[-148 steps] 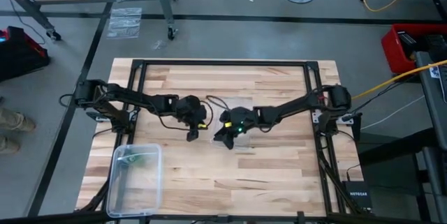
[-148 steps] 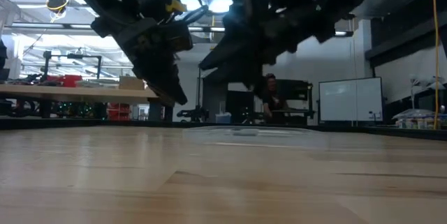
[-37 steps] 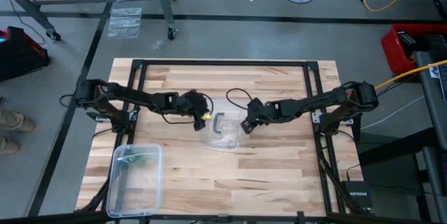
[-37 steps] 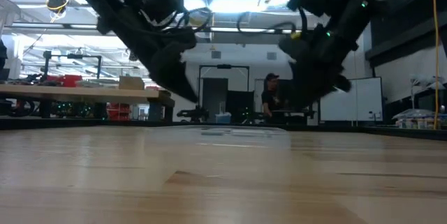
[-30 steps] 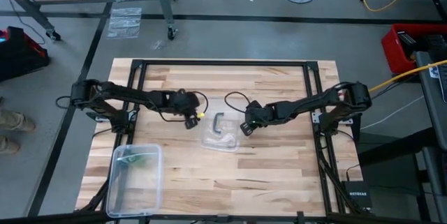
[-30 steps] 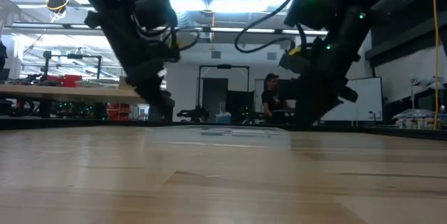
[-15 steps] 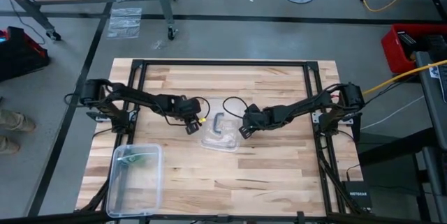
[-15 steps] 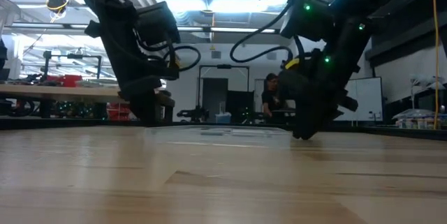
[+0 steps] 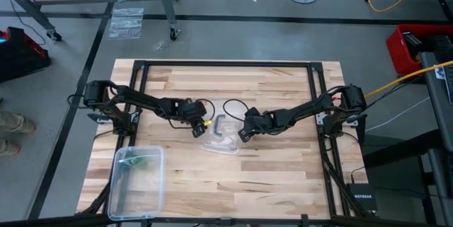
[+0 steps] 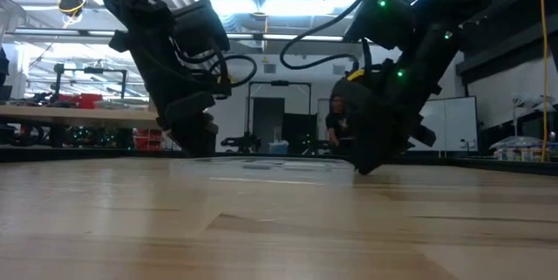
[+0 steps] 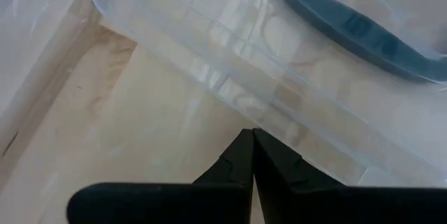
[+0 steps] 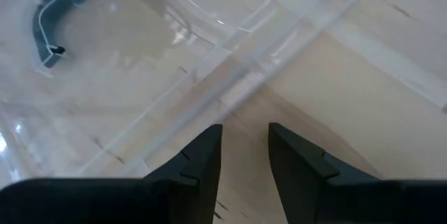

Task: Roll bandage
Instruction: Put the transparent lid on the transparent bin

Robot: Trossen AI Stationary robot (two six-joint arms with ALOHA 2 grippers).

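A clear plastic lid [image 9: 221, 141] with a grey handle [image 11: 363, 25] lies flat on the middle of the wooden table. My left gripper [image 9: 199, 131] is shut and slants down at the lid's left edge [image 11: 230, 88]. My right gripper [image 9: 239, 136] is open and slants down at the lid's right edge [image 12: 241, 84], with only bare table between its fingers. Something green shows inside the clear plastic box [image 9: 136, 181] at the table's near left; it is the bandage [image 9: 145, 160], far from both grippers. My left gripper's shut fingertips [image 11: 250, 140] stand right at the rim of the lid's left side [image 11: 269, 123], coming from the table's left and slanting down. I cannot tell whether they touch the rim.
A black frame [image 9: 226, 63] runs round the table top. Bare wood lies near of the lid and to the right of the clear box. In the low view a person [image 10: 336, 119] stands in the room far behind the table.
Both grippers have sunk toward the table and moved apart to the lid's edges, the left one to the left and the right one to the right. The left has stayed shut and the right open.
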